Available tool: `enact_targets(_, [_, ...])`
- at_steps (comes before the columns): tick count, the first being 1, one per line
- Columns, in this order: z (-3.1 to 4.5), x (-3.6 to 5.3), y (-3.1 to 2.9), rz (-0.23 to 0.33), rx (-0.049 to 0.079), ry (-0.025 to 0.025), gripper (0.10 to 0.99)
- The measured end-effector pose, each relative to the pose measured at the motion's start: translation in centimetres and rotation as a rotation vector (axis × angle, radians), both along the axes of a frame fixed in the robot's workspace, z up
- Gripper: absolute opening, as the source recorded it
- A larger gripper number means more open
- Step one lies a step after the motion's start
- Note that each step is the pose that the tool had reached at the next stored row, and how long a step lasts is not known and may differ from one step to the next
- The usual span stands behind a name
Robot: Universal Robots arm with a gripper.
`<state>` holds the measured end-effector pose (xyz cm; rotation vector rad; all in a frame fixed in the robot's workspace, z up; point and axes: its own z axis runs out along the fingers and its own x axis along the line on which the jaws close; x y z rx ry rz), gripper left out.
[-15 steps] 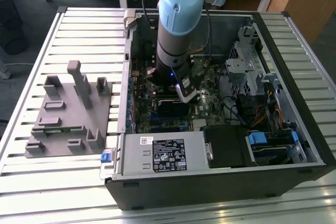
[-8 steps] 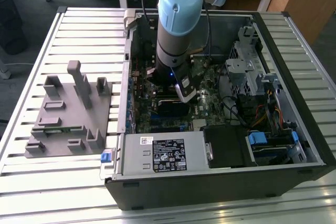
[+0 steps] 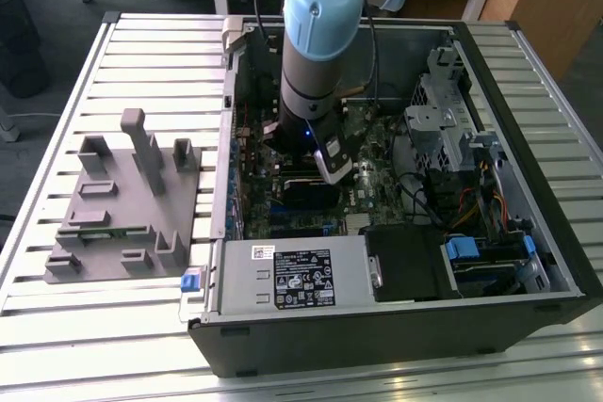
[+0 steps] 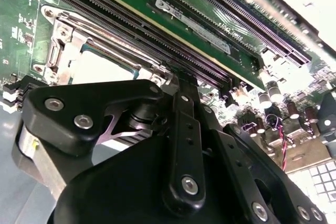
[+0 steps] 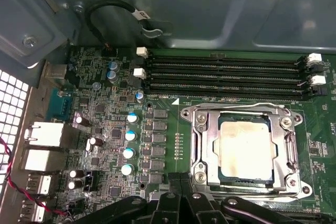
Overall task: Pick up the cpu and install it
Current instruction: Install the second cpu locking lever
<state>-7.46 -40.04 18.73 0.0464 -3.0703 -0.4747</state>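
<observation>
Exterior view: arm reaches down into the open computer case [image 3: 528, 261], gripper [image 3: 334, 168] low over the motherboard [image 3: 367, 185]. Second wrist view: cpu [image 4: 100, 66] lies flat in the socket frame [image 4: 63, 35], beside the memory slots [image 4: 157, 35]; finger state can't be told. First wrist view: cpu [image 5: 245, 149] square, no long axis, silvery top up, edges aligned with frame.

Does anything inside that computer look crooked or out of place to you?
Nothing stands out. The cpu lies flat and square inside the socket frame on the motherboard, and the gripper hangs just above the board beside it.
</observation>
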Motion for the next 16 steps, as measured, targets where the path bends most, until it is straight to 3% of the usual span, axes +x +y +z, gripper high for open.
enact_targets(7, [0.09, 0.01, 0.03, 0.0, -0.005, -0.0003, 0.106])
enact_targets(16, [1.12, 0.0, 0.02, 0.0, -0.004, -0.0001, 0.106])
